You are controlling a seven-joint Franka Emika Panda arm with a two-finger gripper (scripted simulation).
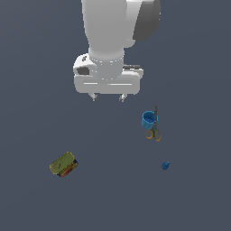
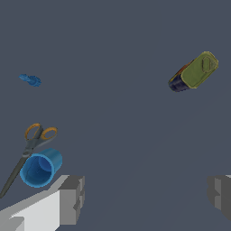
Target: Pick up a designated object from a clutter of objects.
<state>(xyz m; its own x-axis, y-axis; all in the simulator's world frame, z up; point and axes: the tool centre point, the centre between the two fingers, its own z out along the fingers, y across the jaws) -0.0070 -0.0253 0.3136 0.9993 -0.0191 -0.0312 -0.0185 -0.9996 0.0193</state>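
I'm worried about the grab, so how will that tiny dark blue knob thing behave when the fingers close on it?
The tiny dark-blue knob looks roundish, so it may roll or squirt out. It seems very small beside the light-blue cup, so probably light. It lies alone, and the open gripper has room.

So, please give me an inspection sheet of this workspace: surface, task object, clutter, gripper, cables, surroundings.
Surface: flat dark grey floor, plain.
Task object: tiny dark-blue knob, lying alone, apart from the other things, not gripped.
Clutter: light-blue cup with its opening visible in the wrist view; orange-handled scissors right beside the cup, contact unclear; yellow-green flat can far off on the exterior view's left.
Gripper: gripper open, holding nothing, raised above the floor.
Cables: nothing seen.
Surroundings: nothing seen.
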